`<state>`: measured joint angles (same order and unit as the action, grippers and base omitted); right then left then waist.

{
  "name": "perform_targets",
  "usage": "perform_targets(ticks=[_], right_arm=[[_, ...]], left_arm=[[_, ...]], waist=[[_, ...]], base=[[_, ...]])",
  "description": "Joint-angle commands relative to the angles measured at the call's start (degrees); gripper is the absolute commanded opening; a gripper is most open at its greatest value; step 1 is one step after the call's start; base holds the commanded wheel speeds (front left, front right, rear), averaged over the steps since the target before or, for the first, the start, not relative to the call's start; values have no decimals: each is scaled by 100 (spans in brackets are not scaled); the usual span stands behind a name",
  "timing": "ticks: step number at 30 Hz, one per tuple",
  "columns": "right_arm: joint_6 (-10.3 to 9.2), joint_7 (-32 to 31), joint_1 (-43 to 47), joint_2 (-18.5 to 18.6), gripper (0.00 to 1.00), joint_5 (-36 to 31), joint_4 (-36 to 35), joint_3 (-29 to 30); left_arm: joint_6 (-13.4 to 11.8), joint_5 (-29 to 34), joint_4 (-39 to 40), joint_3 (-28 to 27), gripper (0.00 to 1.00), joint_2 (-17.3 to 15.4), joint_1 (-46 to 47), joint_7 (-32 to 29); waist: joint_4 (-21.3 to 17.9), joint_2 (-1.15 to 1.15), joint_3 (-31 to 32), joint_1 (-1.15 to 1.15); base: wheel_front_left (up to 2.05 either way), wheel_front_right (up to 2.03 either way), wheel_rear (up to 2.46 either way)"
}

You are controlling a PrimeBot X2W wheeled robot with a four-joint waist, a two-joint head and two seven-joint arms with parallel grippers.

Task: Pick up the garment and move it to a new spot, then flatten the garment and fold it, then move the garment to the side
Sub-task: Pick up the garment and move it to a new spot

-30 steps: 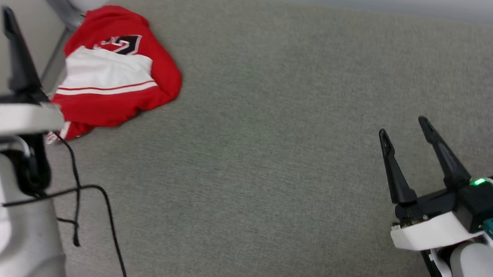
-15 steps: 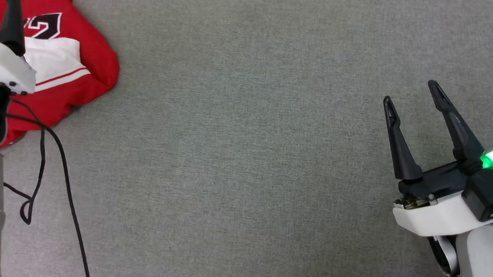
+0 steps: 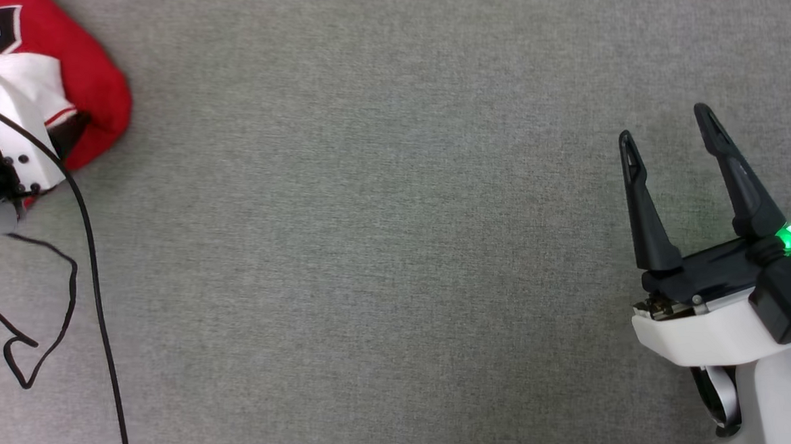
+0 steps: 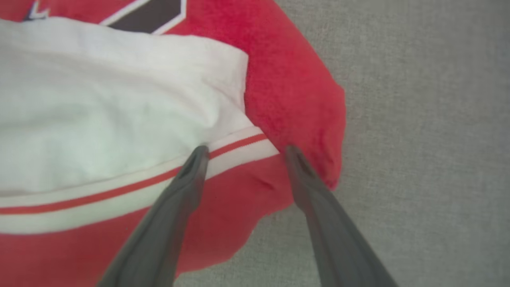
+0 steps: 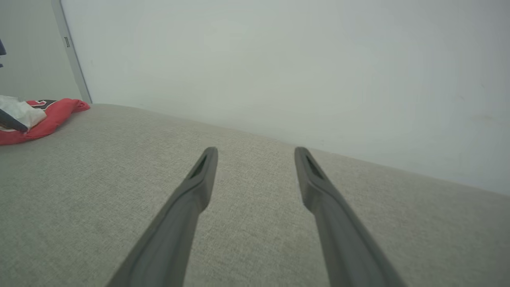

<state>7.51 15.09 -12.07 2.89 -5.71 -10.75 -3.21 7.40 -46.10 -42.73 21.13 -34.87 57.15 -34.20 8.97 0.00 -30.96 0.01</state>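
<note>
The garment (image 3: 94, 89) lies crumpled at the top left corner of the head view, red with a white sleeve and a black white-edged print. My left arm's white wrist housing (image 3: 5, 127) covers part of it. In the left wrist view my left gripper (image 4: 245, 149) is open, its two fingertips resting at the striped sleeve hem (image 4: 235, 145) of the garment (image 4: 287, 87). My right gripper (image 3: 663, 123) stands open at the lower right, far from the cloth, with nothing between its fingers. The right wrist view has the same gripper (image 5: 255, 151) over bare surface, the garment (image 5: 51, 115) far left.
A grey fabric-covered surface (image 3: 397, 249) spreads across the middle and right. Black cables (image 3: 95, 298) hang and loop along the left side under my left arm. A pale wall (image 5: 279, 59) rises behind the surface's far edge, with a grey upright post (image 5: 71, 52) at its left.
The head camera has shifted, so the garment now sits further up and left. My left gripper has come down onto the garment's white sleeve. The right gripper stays open.
</note>
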Motion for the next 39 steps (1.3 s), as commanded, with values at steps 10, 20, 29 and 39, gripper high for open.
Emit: perform_targets(ticks=[10, 20, 29, 39], right_arm=[[-4, 13, -208, -4, 100, 71, -26, 13], [-4, 12, -80, -4, 100, 237, 99, 73], [-4, 13, 153, -4, 100, 519, 265, 105], [-4, 12, 263, -4, 100, 902, 326, 153]], left_arm=[[8, -221, -685, 883, 100, 151, 20, -966], [9, -151, -251, 1388, 0, -276, 356, 192], [7, 118, 563, 2114, 0, -480, 873, 1440], [7, 385, 1550, 2836, 0, -335, 1520, 1973]], waist=[[-126, 0, -259, -1], [-53, 0, 198, -1], [101, 0, 905, -1], [-343, 0, 1320, -1]], base=[[0, 0, 0], [0, 0, 0], [0, 0, 0], [0, 0, 0]])
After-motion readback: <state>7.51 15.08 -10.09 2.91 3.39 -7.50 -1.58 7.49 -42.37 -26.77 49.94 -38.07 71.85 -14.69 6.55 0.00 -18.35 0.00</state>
